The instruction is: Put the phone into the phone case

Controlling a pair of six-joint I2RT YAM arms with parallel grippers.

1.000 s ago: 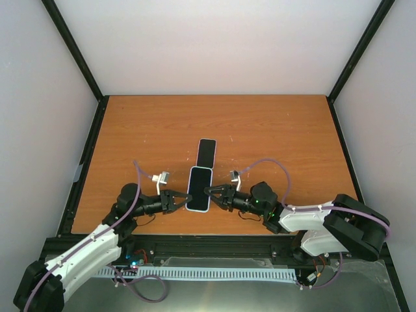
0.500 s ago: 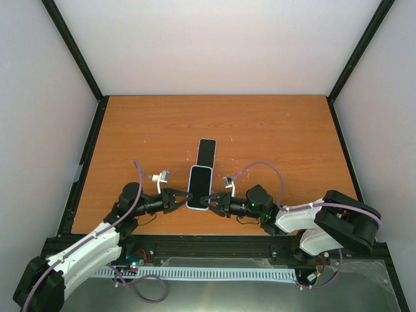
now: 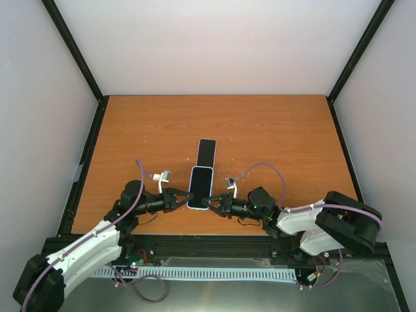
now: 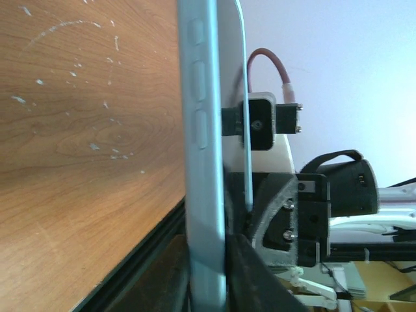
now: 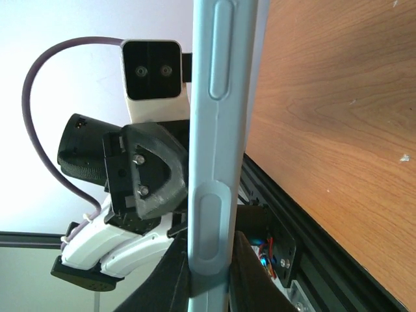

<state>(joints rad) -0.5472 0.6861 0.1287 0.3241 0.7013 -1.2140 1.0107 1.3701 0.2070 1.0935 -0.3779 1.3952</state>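
Observation:
The light-blue phone case [image 3: 200,185] is held in the air above the table's front middle, dark inside. The black phone [image 3: 207,151] lies just beyond it, on the table. My left gripper [image 3: 186,197] pinches the case's left edge and my right gripper [image 3: 209,202] pinches its right edge, both near the case's near end. In the left wrist view the case's edge with button bumps [image 4: 203,162] runs up from between the jaws of the left gripper [image 4: 208,279]. The right wrist view shows the case's other edge [image 5: 218,130] clamped in the right gripper [image 5: 211,273].
The wooden table [image 3: 273,136] is bounded by a black frame [image 3: 88,149] and white walls. Its front rail [image 3: 208,242] runs just below both grippers. Each wrist view shows the other arm's camera and cable beyond the case.
My right gripper has moved toward the near end of the case and closed on its right edge. The left gripper has edged in slightly. The case shifted only a little.

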